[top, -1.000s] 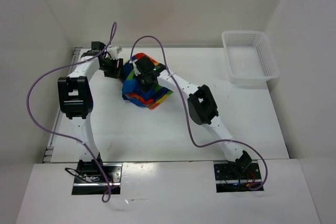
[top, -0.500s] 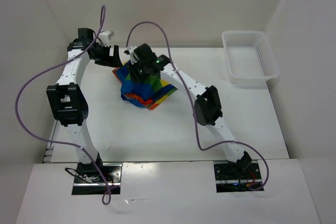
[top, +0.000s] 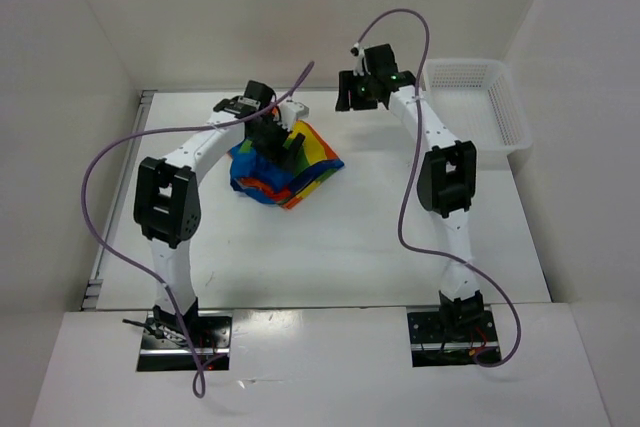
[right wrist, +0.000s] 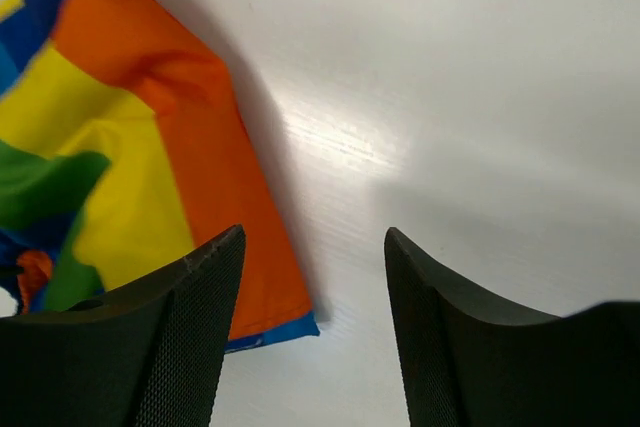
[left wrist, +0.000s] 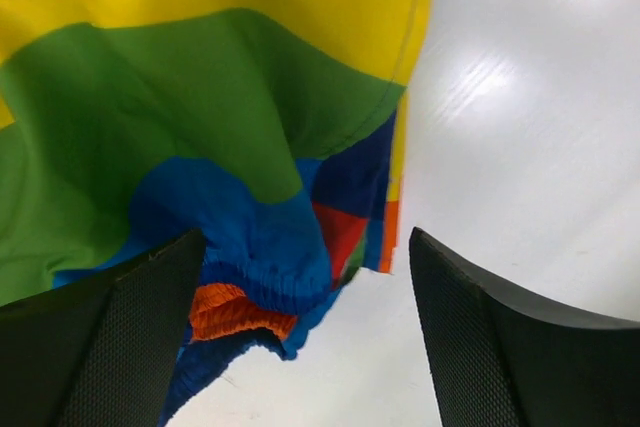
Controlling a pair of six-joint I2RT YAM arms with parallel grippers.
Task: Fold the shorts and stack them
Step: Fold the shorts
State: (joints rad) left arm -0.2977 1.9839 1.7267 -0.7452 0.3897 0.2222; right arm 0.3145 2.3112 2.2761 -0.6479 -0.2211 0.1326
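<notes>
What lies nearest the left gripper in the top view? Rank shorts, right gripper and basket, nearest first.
1. shorts, right beneath the left gripper.
2. right gripper, off to its right, farther back.
3. basket, in the far right corner.

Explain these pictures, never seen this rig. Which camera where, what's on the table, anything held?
Two white robot arms are bolted at the table's near edge. The wide picture looks down from above: left arm on the left, right arm on the right. The other two come from a camera on each wrist; the dark shapes at the bottom are that arm's jaws. On the table lie bunched rainbow-striped shorts; a white mesh basket stands at the far right. The left jaws hang open right over the shorts; the right jaws, also open, are off to one side. Nothing is held.
</notes>
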